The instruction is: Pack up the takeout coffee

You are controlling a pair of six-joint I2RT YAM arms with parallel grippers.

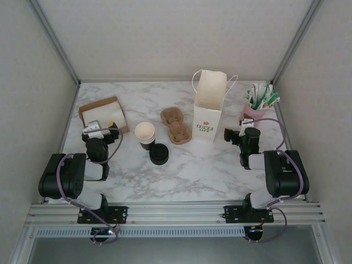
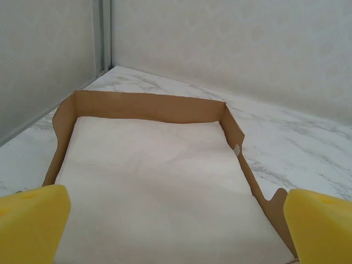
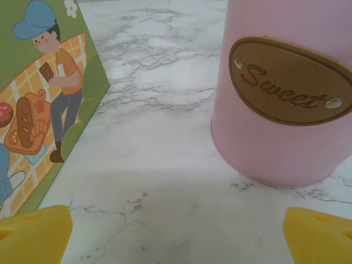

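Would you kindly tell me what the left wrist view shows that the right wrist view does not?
Left wrist view: a brown cardboard tray lined with white paper, close to the enclosure wall. Right wrist view: a pink canister labelled Sweet, and the paper bag with its illustrated side. Shared: the marble tabletop, plus yellow left fingers and right fingers spread wide, holding nothing.

White marble table point(image 1: 209, 165). Far left: shallow brown cardboard tray point(image 2: 148, 107), one corner torn open, lined with plain white paper point(image 2: 159, 187). Mid-table: stack of lidless black cups point(image 1: 144, 132), cream inside. To its right lies a brown pulp cup carrier point(image 1: 176, 125). Just beside that stands a white paper bag point(image 1: 208, 110), upright, handles up, picnic cartoon on one side. Far right: pink tin point(image 3: 280, 110) with an oval "Sweet" label, holding green-and-white sticks point(image 1: 263, 96).
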